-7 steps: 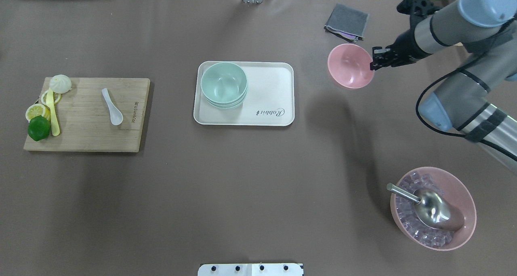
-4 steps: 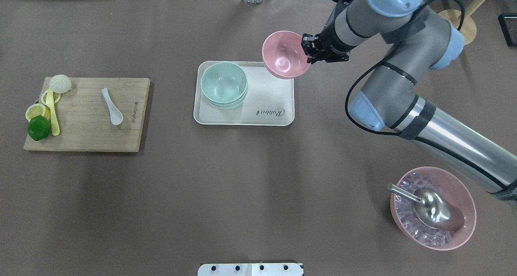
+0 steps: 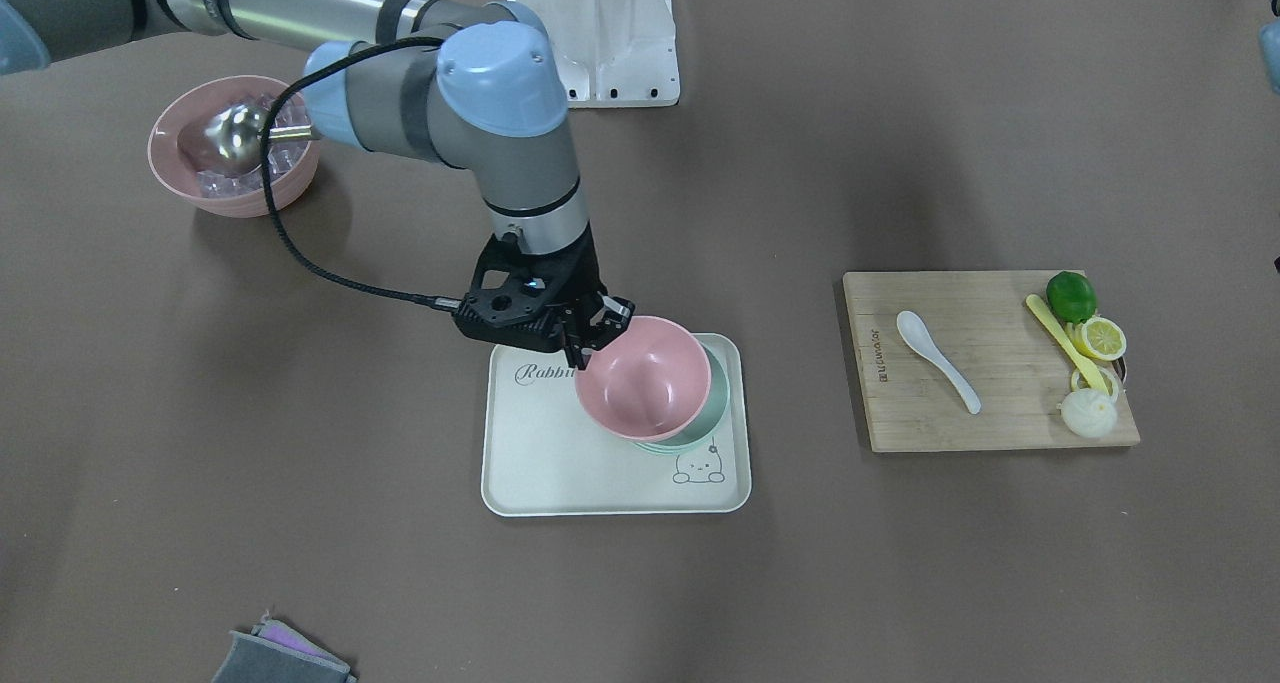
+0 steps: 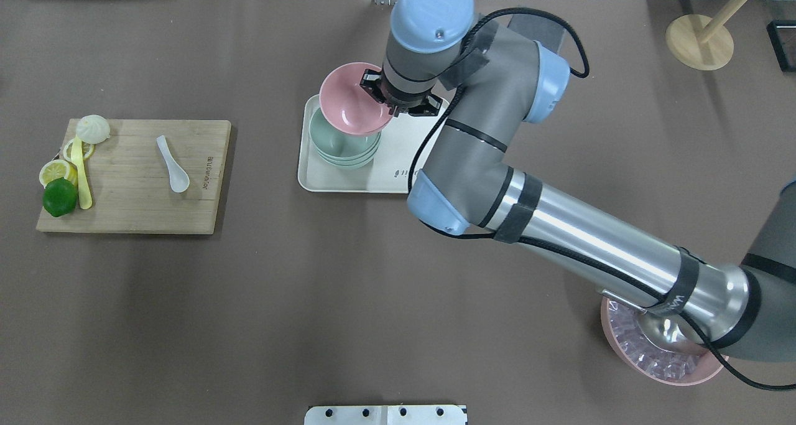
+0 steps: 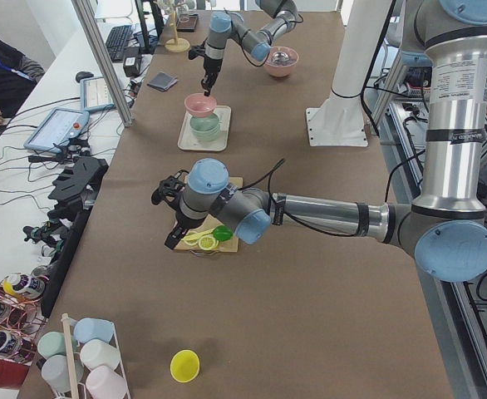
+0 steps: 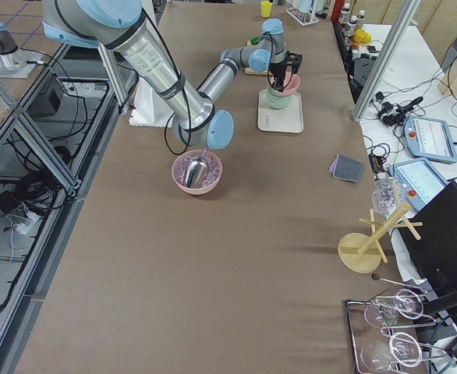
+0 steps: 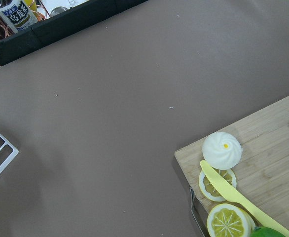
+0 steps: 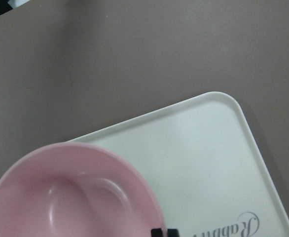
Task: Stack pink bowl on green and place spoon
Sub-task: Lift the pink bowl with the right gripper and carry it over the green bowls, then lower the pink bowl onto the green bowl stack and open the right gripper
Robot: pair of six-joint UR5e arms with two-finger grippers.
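Observation:
My right gripper is shut on the rim of the small pink bowl and holds it tilted just above the stacked green bowls on the white tray. In the front-facing view the pink bowl covers most of the green bowls. The white spoon lies on the wooden cutting board at the left. My left gripper hovers over that board in the exterior left view; it is wide open.
A large pink bowl of ice cubes with a metal scoop stands at the near right of the table. A lime, lemon slices, a yellow knife and a bun share the board. A grey cloth and a wooden stand are at the far side.
My right arm has carried the pink bowl left, from the table right of the tray to above the green bowls.

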